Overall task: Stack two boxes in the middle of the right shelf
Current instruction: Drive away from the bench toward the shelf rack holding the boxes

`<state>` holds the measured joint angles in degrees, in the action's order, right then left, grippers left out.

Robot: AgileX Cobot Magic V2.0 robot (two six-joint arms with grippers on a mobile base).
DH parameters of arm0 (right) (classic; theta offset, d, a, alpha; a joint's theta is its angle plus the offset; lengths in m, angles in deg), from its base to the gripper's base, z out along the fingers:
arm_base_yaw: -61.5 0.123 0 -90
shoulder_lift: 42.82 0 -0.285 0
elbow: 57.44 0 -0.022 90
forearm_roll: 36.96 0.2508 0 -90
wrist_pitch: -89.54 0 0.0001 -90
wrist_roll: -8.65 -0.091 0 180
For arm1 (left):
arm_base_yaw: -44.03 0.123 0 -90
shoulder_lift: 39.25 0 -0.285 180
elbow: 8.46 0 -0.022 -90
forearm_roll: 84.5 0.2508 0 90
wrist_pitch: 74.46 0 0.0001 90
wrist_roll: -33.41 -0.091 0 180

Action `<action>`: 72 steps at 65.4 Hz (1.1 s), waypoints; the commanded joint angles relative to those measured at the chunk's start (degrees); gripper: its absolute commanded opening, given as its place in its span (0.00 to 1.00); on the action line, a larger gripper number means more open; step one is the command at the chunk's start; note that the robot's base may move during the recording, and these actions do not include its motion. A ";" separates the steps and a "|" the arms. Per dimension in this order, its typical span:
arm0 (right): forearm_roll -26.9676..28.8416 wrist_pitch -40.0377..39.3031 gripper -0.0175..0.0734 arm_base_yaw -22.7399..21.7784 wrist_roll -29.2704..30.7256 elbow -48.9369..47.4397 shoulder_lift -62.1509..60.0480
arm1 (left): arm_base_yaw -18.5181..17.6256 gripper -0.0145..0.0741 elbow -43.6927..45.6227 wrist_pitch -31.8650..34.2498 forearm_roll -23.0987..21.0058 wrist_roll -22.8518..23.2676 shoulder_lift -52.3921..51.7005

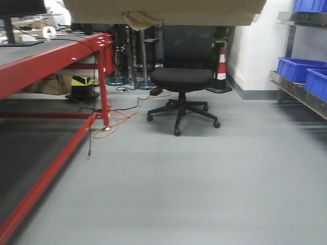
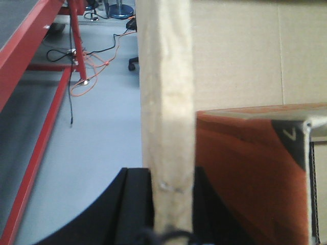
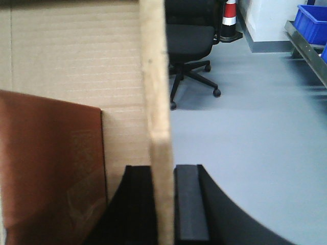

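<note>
Cardboard box (image 1: 163,11) hangs across the top of the front view, over grey floor and well apart from the shelf (image 1: 301,97) at the right edge, where blue bins (image 1: 299,69) sit. Left pincer (image 2: 172,178) is clamped on an upright box wall; right pincer (image 3: 163,178) likewise grips a wall edge. Chair (image 1: 181,81) stands ahead, red worktop (image 1: 46,58) left.

tan box (image 1: 168,11) (blue bins (image 1: 301,69))
</note>
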<state>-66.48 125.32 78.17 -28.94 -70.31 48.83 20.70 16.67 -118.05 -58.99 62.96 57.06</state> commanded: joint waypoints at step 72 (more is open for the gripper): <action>-3.12 -6.63 0.01 -0.90 -0.46 -0.59 -0.47 | 0.08 0.04 0.49 2.57 0.72 0.42 -1.52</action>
<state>-66.60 122.32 78.17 -28.94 -70.31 48.85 20.70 16.67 -118.05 -58.57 62.96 57.06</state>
